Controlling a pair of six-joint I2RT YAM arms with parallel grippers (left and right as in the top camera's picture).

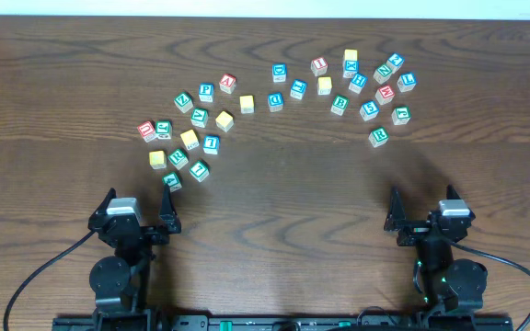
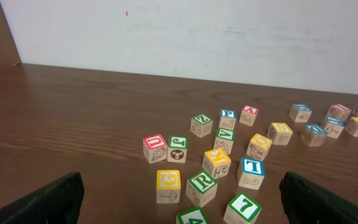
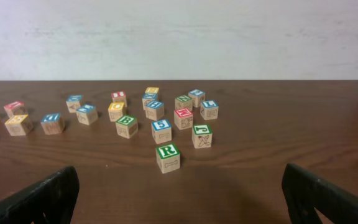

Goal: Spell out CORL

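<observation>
Small wooden letter cubes lie scattered in an arc across the far half of the table. One green R cube sits in the left cluster, just ahead of my left gripper. A second green R cube is the nearest cube to my right gripper. Several yellow-topped cubes, such as one in the left cluster and one farther back, are spread through the arc, their letters unreadable from above. I cannot pick out a C, O or L. Both grippers stand open and hold nothing.
A yellow G cube, a blue T cube and green number cubes crowd round the left R. A blue 5 cube and a green cube stand behind the right R. Bare wood lies between the arms.
</observation>
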